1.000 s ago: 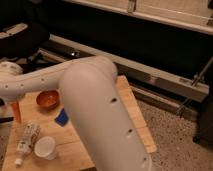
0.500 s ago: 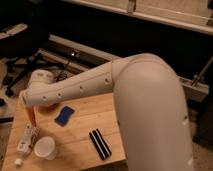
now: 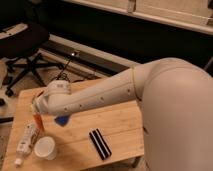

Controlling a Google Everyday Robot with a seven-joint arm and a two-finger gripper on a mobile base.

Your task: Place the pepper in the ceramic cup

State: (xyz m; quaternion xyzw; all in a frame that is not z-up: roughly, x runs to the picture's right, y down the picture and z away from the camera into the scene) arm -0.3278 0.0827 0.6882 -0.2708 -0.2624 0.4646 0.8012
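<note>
**One pepper hanging over the counter's front-left corner**

One arm (image 3: 115, 95) reaches from the right across the wooden counter (image 3: 120, 122) toward its left edge. The pincer (image 3: 37, 110) at its end sits mostly behind the wrist, closed on the top of the pepper (image 3: 39, 123). The pepper hangs upright, tip down. It is near the left edge, just above and to the left of the ceramic cup (image 3: 45, 148) and not inside it. The cup stands upright near the front-left corner. A white tube (image 3: 27, 142) lies just beside it, along the left edge.

Half a second ago the forearm ran higher over the counter and the blue object (image 3: 62, 120) in the middle showed whole. Now the forearm lies lower and covers the blue object's upper part. The pepper has moved right, nearer the cup, while the cup and tube keep about the same places relative to one another. The black ridged block (image 3: 100, 144) near the front edge has not moved. An office chair (image 3: 25, 42) stands beyond the far-left corner.
</note>
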